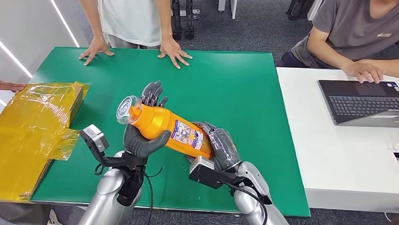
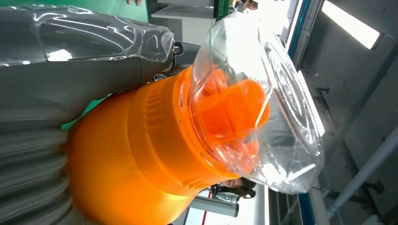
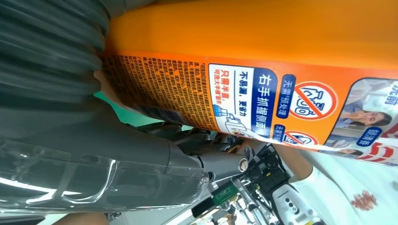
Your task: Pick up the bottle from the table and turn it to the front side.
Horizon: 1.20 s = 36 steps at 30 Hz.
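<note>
An orange bottle (image 1: 167,131) with a clear cap (image 1: 125,110) and a printed label is held tilted above the green table (image 1: 238,94), cap end to the left. My left hand (image 1: 144,135) is open around its neck end, thumb across the front and fingers behind. My right hand (image 1: 221,147) holds the base end. The left wrist view looks close at the bottle's (image 2: 141,159) clear cap (image 2: 263,103) beside my left hand (image 2: 51,93). In the right wrist view the bottle's label (image 3: 263,103) lies against my right hand (image 3: 89,154).
A yellow plastic-wrapped box (image 1: 31,131) lies on the table's left side. A person's two hands (image 1: 134,51) press on the far edge. Another person sits at a white table (image 1: 336,147) on the right with a laptop (image 1: 368,102).
</note>
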### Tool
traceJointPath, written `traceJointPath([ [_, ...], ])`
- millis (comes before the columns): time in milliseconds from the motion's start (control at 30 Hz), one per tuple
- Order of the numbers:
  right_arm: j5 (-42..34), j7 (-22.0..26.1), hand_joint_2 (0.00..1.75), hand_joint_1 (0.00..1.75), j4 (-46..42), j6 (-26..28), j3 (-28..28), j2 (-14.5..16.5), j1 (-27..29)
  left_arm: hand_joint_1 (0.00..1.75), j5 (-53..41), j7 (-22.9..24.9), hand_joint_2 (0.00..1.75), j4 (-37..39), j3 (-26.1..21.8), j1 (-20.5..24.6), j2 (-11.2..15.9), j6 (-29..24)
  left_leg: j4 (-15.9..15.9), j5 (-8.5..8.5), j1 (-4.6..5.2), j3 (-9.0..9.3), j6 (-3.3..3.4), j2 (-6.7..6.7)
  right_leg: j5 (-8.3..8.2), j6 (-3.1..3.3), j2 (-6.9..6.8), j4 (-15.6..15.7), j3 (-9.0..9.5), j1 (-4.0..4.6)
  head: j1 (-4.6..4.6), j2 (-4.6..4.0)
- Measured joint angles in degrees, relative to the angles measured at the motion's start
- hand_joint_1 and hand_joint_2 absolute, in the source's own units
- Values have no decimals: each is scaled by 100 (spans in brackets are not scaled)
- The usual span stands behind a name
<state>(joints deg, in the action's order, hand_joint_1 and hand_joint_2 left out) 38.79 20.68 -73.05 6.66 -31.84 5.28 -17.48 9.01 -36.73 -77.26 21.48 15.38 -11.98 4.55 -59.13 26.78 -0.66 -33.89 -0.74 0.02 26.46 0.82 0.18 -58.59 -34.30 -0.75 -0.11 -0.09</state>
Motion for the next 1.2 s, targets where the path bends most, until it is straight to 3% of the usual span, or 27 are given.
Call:
traceJointPath([
  [200,208,-2,175,164,108,-180,-35,5,-48,0,-123,-22,175,-7,-59,-116,0,-4,1,0,0,0,0,0,0,0,0,0,0,0,0,0],
  [233,240,-5,175,164,122,-195,-39,8,-53,14,-145,-26,175,-13,-69,-135,0,-4,1,0,0,0,0,0,0,0,0,0,0,0,0,0],
  [333,329,-21,175,162,154,-242,-51,18,-65,142,-232,-28,175,-72,-117,-200,-4,9,1,0,0,0,0,0,0,0,0,0,0,0,0,0],
  [367,352,-27,175,161,162,-252,-54,20,-69,172,-259,-28,175,-99,-135,-218,-7,15,1,0,0,0,0,0,0,0,0,0,0,0,0,0],
  [633,452,-46,175,157,178,-255,-54,25,-72,175,-382,-28,175,-275,-225,-294,-21,67,1,0,0,0,0,0,0,0,-1,0,0,0,-1,0],
  [867,497,-45,175,138,178,-256,-55,30,-65,175,-383,-28,175,-366,-238,-317,-57,81,1,0,0,0,0,-1,0,0,-1,0,0,0,-1,0],
  [933,500,-44,175,104,177,-257,-57,32,-59,175,-382,-28,175,-388,-243,-321,-63,81,1,0,0,0,0,-1,0,0,-1,0,0,0,-1,0],
  [1000,502,-45,175,37,176,-256,-61,39,-52,175,-385,-28,175,-414,-250,-330,-76,81,1,0,0,0,0,0,0,0,-1,0,0,0,0,0],
  [1067,504,-45,175,0,174,-256,-62,51,-46,175,-398,-28,175,-439,-262,-340,-86,84,1,0,0,0,0,0,0,0,-1,0,0,0,0,0],
  [1200,503,-20,175,0,133,-220,-101,96,-22,175,-450,7,175,-464,-311,-366,-108,100,1,0,0,0,0,0,0,0,0,0,-1,0,-1,0],
])
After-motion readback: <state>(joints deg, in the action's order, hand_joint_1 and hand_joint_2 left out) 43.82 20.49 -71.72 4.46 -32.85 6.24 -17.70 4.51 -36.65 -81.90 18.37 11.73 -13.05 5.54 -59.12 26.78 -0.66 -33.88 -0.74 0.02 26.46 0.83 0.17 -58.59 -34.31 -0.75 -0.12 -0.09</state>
